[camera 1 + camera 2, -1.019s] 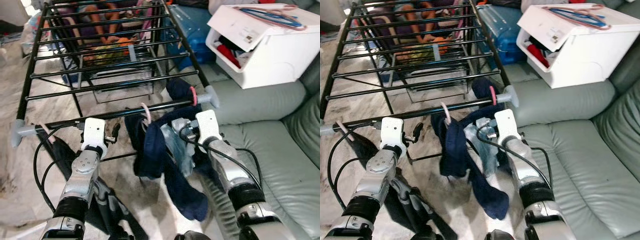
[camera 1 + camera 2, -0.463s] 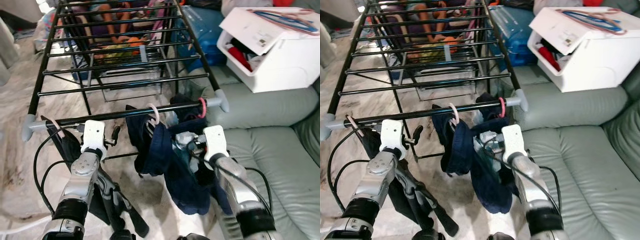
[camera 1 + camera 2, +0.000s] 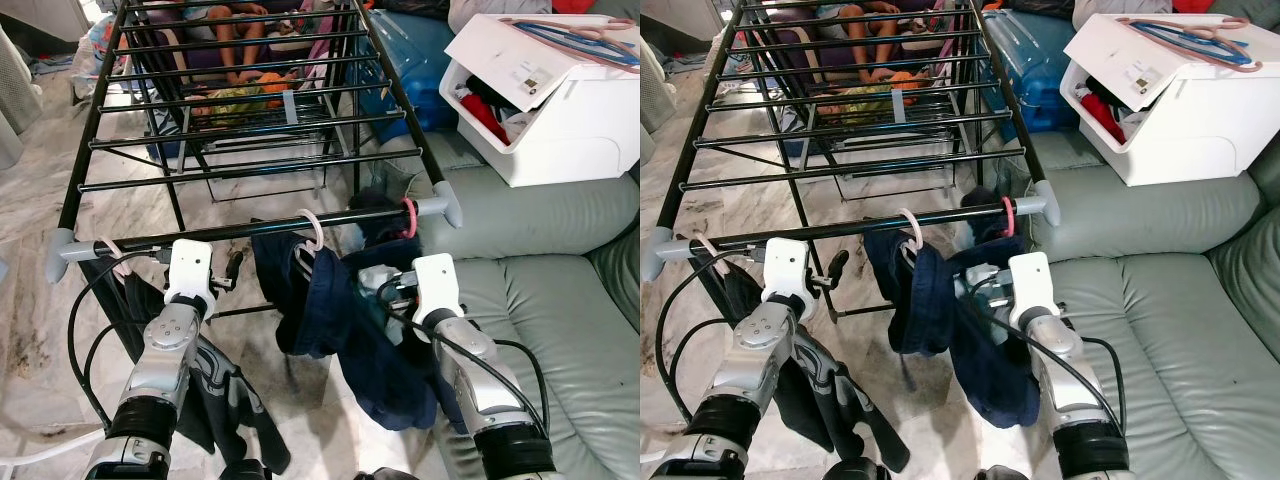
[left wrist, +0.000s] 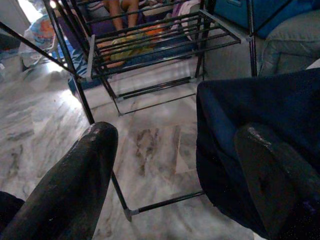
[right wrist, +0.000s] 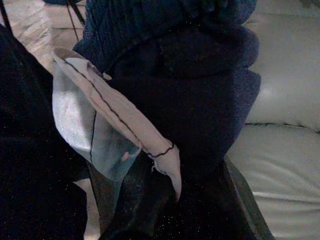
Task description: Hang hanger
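A black drying rack [image 3: 240, 130] stands before me, and its front rail [image 3: 220, 232] has grey end caps. A pale pink hanger hook [image 3: 312, 228] sits over that rail and carries a navy garment [image 3: 330, 310]. My right gripper [image 3: 385, 293] is below the rail's right end, its fingers [image 5: 130, 205] buried in the navy garment and shut on it. A light blue cloth flap [image 5: 100, 135] lies beside them. My left gripper [image 3: 228, 272] is open under the rail's left part, with nothing between its fingers [image 4: 85, 165]. A red hook [image 3: 408, 215] and another pale hook [image 3: 110, 250] also hang on the rail.
A grey-green sofa [image 3: 570, 310] runs along the right. On it stands a white box [image 3: 570, 110] with an open lid and hangers on top. A blue case [image 3: 405, 55] sits behind. A person's legs [image 3: 235, 20] show beyond the rack. Dark clothes [image 3: 215, 390] hang low left over marble floor.
The whole view has shifted, so the camera moved. My right gripper sits a little lower under the rail, still in the navy garment. The left gripper has stayed open in place.
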You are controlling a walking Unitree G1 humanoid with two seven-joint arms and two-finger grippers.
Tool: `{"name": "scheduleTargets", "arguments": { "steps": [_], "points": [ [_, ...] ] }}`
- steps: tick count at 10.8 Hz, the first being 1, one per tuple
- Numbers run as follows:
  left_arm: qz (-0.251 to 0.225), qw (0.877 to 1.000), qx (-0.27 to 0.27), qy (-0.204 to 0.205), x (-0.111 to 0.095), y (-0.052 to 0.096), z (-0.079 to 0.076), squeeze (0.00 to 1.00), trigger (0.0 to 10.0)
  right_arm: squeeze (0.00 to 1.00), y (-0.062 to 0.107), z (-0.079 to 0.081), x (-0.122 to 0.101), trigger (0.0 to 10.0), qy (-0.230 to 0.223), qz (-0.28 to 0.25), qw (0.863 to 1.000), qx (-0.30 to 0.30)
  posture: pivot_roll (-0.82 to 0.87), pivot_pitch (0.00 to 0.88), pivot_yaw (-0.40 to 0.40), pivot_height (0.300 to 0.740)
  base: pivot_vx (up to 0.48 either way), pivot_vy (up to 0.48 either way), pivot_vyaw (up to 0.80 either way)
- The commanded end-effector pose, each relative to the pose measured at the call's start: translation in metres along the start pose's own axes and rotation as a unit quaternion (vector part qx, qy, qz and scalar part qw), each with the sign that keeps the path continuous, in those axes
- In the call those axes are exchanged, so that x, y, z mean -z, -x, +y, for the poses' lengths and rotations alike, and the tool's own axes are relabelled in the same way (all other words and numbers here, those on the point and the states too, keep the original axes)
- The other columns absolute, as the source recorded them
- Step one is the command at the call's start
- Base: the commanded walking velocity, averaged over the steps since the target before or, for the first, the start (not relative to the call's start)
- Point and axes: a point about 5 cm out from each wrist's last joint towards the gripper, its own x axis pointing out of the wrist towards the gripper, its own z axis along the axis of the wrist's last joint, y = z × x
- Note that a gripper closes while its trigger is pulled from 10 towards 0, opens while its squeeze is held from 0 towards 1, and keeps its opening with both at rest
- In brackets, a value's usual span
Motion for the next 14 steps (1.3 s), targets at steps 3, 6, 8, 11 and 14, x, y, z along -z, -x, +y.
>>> {"name": "scheduleTargets", "arguments": {
  "steps": [3,6,8,11,14],
  "points": [
    [0.006,1.000,-0.001,-0.006,-0.001,-0.002,0.001,0.00,10.0,0.00,-0.006,-0.020,0.004,10.0,-0.025,0.021,0.998,0.053,-0.07,0.007,0.026,0.740,0.000,0.000,0.00],
    [0.007,1.000,-0.001,-0.007,-0.001,-0.002,0.001,0.00,10.0,0.00,-0.008,-0.016,0.009,10.0,-0.038,0.041,0.998,0.034,-0.07,0.006,0.024,0.740,0.000,0.000,0.00],
    [0.010,1.000,0.002,-0.006,0.000,-0.002,0.000,0.00,10.0,1.00,-0.007,-0.016,0.011,10.0,-0.051,0.038,0.997,0.038,-0.07,0.009,0.023,0.740,0.000,0.000,0.00],
    [0.013,1.000,0.000,-0.004,0.001,-0.001,0.000,0.00,10.0,1.00,0.001,-0.021,0.006,10.0,-0.041,-0.004,0.998,0.045,-0.07,0.006,0.022,0.740,0.000,0.000,0.00],
    [0.016,1.000,-0.001,-0.002,0.003,0.000,0.001,0.00,10.0,1.00,0.022,-0.024,0.001,10.0,-0.025,-0.070,0.996,0.041,-0.09,0.000,0.033,0.740,0.000,0.000,0.00]
  ]
}}
